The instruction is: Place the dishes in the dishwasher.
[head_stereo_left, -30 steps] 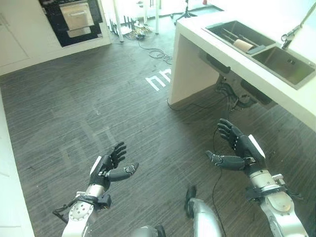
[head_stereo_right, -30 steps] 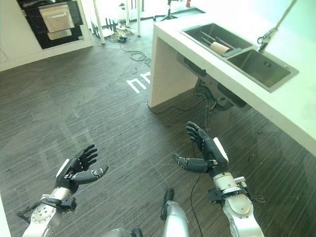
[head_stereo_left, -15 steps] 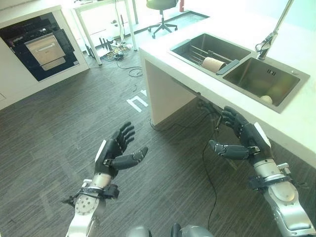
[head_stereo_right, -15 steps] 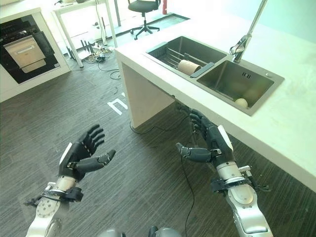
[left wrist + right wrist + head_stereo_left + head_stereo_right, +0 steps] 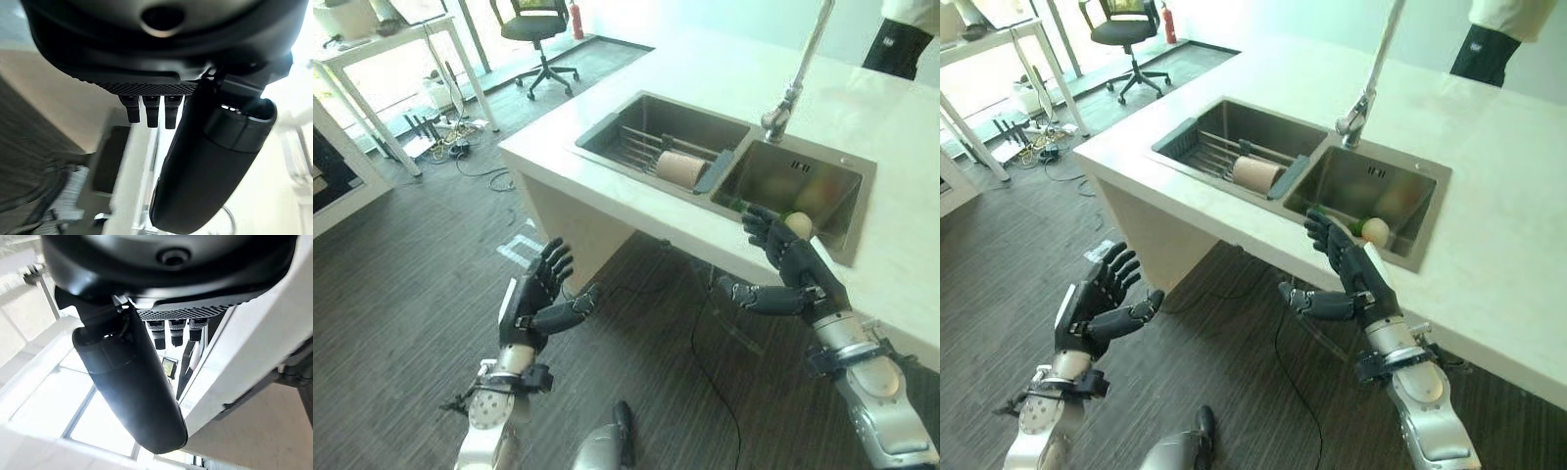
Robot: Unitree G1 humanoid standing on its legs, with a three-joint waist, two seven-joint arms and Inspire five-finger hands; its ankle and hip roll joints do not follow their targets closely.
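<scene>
Your right robot hand [image 5: 790, 266] hangs with fingers spread apart and empty, at the front edge of the white table [image 5: 607, 191]. Just beyond its fingertips, in the nearer sink basin [image 5: 803, 186], lies a pale rounded object [image 5: 799, 224]. A tan cylindrical cup [image 5: 679, 167] lies on its side on the rack [image 5: 641, 147] in the other basin, further toward your left. Your left robot hand [image 5: 536, 304] is open too, above the floor [image 5: 401, 294].
</scene>
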